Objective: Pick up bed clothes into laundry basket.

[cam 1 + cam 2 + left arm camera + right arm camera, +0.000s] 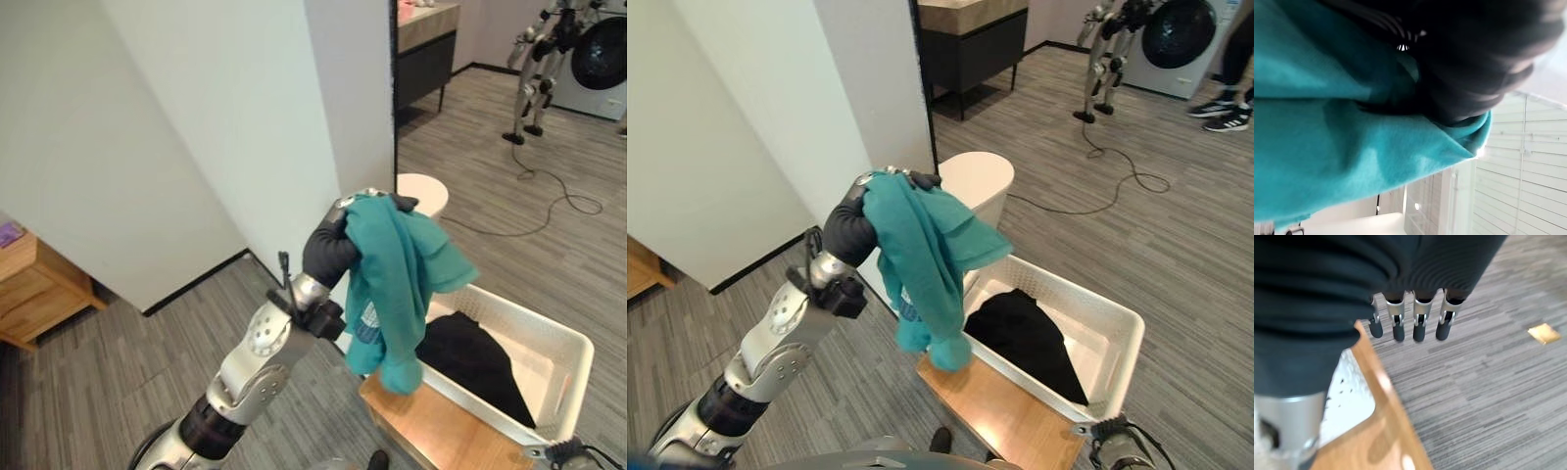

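A teal garment (392, 284) hangs from my left hand (328, 250), which is raised over the near left corner of the white laundry basket (549, 338). The hand's fingers curl over the top of the cloth, and its lower end dangles near the basket's rim. The left wrist view shows the teal cloth (1327, 122) bunched against the hand's dark cover. A black garment (470, 357) lies inside the basket, which stands on a low wooden board (441, 431). My right hand (1410, 323) hangs with straight fingers over the grey floor beside the board's edge, holding nothing.
A white toilet (423, 191) stands just behind the basket. A white partition wall (216, 127) rises to the left, with a wooden shelf unit (29, 284) at the far left. Another robot (539, 59) and a washing machine (598, 54) are at the back right.
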Motion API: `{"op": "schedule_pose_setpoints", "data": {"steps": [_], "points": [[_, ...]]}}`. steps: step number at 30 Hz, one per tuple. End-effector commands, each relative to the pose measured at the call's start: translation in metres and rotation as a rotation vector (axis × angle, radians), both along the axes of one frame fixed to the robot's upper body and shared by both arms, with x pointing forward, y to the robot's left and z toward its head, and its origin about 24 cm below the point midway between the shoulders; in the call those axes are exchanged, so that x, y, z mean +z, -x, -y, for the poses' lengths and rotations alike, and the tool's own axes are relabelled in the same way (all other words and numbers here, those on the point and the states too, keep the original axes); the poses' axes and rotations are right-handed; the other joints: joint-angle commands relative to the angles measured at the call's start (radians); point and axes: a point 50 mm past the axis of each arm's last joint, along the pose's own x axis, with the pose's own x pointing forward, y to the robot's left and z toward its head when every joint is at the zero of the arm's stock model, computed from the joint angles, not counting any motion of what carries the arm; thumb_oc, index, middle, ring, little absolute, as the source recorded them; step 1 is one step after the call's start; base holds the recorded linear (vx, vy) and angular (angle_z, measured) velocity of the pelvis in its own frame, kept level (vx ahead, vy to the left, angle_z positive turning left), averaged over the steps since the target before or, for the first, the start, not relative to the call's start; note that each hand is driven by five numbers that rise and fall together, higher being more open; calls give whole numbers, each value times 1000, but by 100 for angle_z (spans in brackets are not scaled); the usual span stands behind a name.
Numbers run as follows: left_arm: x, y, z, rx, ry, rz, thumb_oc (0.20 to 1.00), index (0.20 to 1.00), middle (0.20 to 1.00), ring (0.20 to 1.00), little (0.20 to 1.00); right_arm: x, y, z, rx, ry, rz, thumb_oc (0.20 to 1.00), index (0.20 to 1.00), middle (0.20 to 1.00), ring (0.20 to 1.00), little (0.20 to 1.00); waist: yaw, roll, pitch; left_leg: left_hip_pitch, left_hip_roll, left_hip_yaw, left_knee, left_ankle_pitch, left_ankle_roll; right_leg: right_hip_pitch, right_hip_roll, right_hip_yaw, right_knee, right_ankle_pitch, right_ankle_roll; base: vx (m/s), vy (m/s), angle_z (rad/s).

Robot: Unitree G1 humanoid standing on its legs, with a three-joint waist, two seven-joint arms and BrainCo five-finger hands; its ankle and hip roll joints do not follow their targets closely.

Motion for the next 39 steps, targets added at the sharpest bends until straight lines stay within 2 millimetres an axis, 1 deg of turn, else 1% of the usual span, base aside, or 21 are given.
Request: {"op": "schedule_pose_setpoints", "data": {"steps": [1,2,3,5,6,8,10,13,15,16,17,18,21,22,28,30,33,34,36,37,39], "points": [[25,-8,10,58,35,139,200,200,200,200,200,4,-28,-15,130,1,60,1000,1000,1000,1000,1000,9,-52,4,-23,56,36,4,-26,-30,66,-43,-16,19,-82,39,36,-18,-20],[21,-14,20,75,-16,137,200,200,200,200,200,-1,-23,-23,117,-23,64,1000,1000,1000,1000,1000,-10,-54,9,-24,60,45,4,-27,-33,62,-41,-13,19,-81,39,25,-12,-24],[21,-14,20,75,-16,137,200,200,200,200,200,-1,-23,-23,117,-23,64,1000,1000,1000,1000,1000,-10,-54,9,-24,60,45,4,-27,-33,62,-41,-13,19,-81,39,32,-16,-25],[17,-21,25,103,-53,119,200,200,200,200,200,-7,-13,-31,102,-48,57,1000,1000,1000,1000,1000,-34,-55,16,-32,64,53,4,-24,-40,53,-40,-13,19,-77,42,1,-8,-12],[17,-21,25,103,-53,119,200,200,200,200,200,-7,-13,-31,102,-48,57,1000,1000,1000,1000,1000,-34,-55,16,-32,64,53,4,-24,-40,52,-40,-13,19,-77,42,0,-8,3],[14,-23,29,114,-79,113,200,200,200,200,200,-13,-1,-36,76,-71,43,1000,1000,1000,1000,1000,-49,-58,22,-40,69,57,4,-22,-43,48,-39,-16,19,-77,43,8,-11,5],[13,-25,28,141,-95,122,200,200,200,200,200,-16,5,-41,65,-87,43,1000,1000,1000,1000,1000,-57,-61,22,-42,72,63,4,-23,-46,45,-38,-16,19,-79,44,0,0,0],[10,-27,28,175,-122,132,200,200,200,200,200,-18,9,-44,53,-102,50,1000,1000,1000,1000,1000,-63,-65,24,-44,74,68,4,-24,-48,43,-37,-17,19,-79,44,9,-3,1],[-5,-32,30,202,-170,85,200,200,200,200,200,-20,13,-48,42,-115,59,1000,1000,1000,1000,1000,-74,-71,27,-49,77,76,4,-25,-48,35,-37,-12,19,-77,46,10,-5,-2],[-11,-31,32,184,-176,60,200,200,200,200,200,-17,8,-44,50,-106,78,1000,1000,1000,1000,1000,-68,-72,26,-51,76,73,4,-23,-49,33,-37,-13,19,-76,46,18,-9,-6],[-22,-29,35,161,-188,17,200,200,200,200,200,-15,6,-41,41,-97,86,1000,1000,1000,1000,1000,-65,-72,26,-54,76,72,4,-22,-49,30,-37,-15,19,-77,46,28,-4,-7],[-27,-29,34,165,-197,-3,200,200,200,200,200,-16,5,-41,25,-103,90,1000,1000,1000,1000,1000,-67,-72,27,-56,77,75,4,-21,-49,28,-37,-13,19,-76,47,25,2,-4],[-29,-28,36,159,-195,-17,200,200,200,200,200,-16,5,-41,13,-98,89,1000,1000,1000,1000,1000,-75,-72,26,-62,79,84,4,-22,-49,21,-38,-5,19,-76,49,25,6,-10],[-32,-28,40,146,-207,-30,200,200,200,200,200,-15,3,-41,13,-93,101,1000,1000,1000,1000,1000,-88,-70,28,-68,80,92,4,-24,-49,12,-38,2,19,-74,49,25,10,-17],[-49,-27,49,127,-283,-54,200,200,200,200,200,-9,-7,-36,29,-76,132,1000,1000,1000,1000,1000,-128,-41,48,-98,84,140,4,-33,-45,-43,-50,43,19,-61,61,15,32,-22],[-49,-24,51,105,-280,-49,200,200,200,200,200,-10,-6,-35,32,-73,119,1000,1000,1000,1000,1000,-136,-33,53,-105,83,156,4,-36,-43,-59,-54,61,19,-56,66,18,42,-34],[-40,-18,54,77,-277,11,200,200,200,200,200,-9,-3,-30,32,-63,101,1000,1000,1000,1000,1000,-148,-22,61,-110,83,174,4,-43,-39,-78,-58,86,19,-51,71,25,36,-33],[-33,-17,55,81,-273,48,200,200,200,200,200,-8,-7,-29,46,-57,109,1000,1000,1000,1000,1000,-155,-18,70,-113,82,180,4,-46,-36,-88,-60,101,19,-49,73,18,31,-13],[-31,-16,56,83,-266,61,200,200,200,200,200,-5,-13,-29,62,-52,120,1000,1000,1000,1000,1000,-159,-16,77,-117,81,190,4,-47,-34,-97,-60,113,19,-45,75,-16,41,-23],[-29,-17,54,97,-256,63,200,200,200,200,200,-2,-22,-30,89,-50,135,1000,1000,1000,1000,1000,-162,-16,85,-129,81,203,4,-49,-32,-119,-60,131,19,-37,77,-33,49,-29],[-25,-20,49,152,-239,78,200,200,200,200,200,-1,-27,-32,108,-52,154,1000,1000,1000,1000,1000,-166,-19,97,-144,82,217,4,-51,-29,-144,-61,147,19,-28,80,-24,28,-29]]}}
